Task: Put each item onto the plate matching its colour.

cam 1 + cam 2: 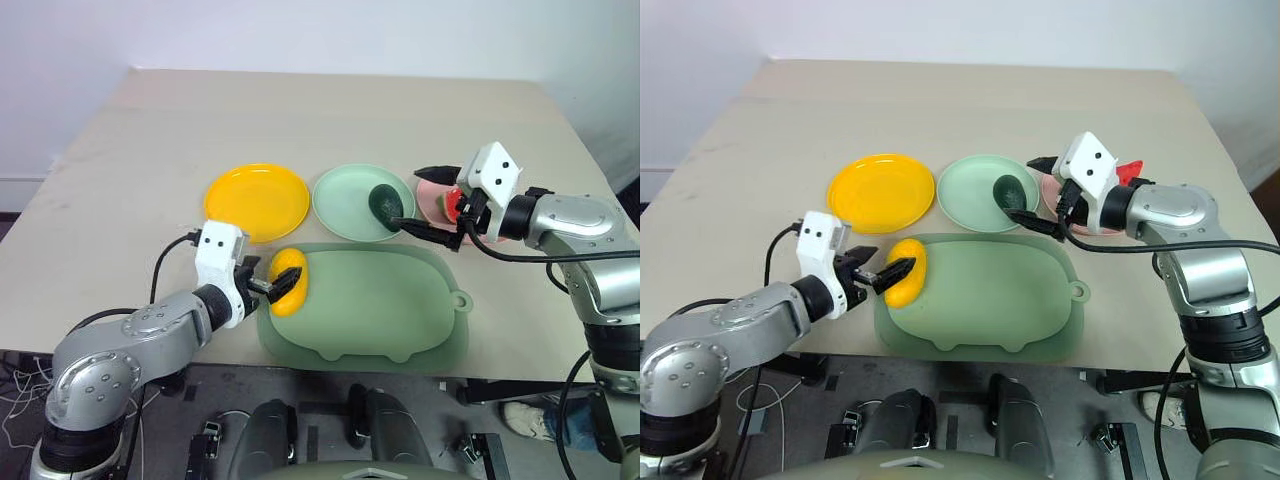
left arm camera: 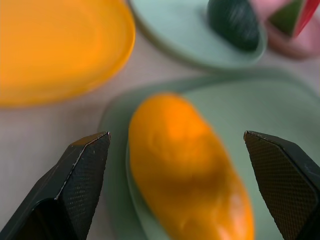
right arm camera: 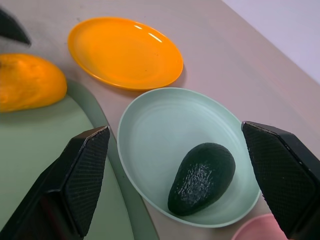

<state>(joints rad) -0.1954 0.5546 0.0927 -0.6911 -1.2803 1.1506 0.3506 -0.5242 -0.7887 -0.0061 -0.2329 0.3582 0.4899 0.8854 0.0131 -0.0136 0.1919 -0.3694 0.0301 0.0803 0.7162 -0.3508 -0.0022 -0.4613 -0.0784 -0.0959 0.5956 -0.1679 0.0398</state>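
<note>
The yellow oblong plastic mango point(image 1: 288, 282) lies on the lobed pale green tray's point(image 1: 400, 320) left edge, unsorted; the left gripper point(image 1: 277, 285) straddles it, fingers spread, evidently to grasp; the dark green avocado point(image 3: 202, 178) rests on the mint plate point(image 3: 155, 135), so the right gripper point(image 1: 430, 200) hangs open.

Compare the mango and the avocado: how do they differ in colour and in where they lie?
The mango is yellow-orange; the avocado is dark green. The mango lies on the large green tray, not yet on the yellow plate; the avocado already lies on the mint green plate. Both are oblong toy foods lying on their sides.
</note>
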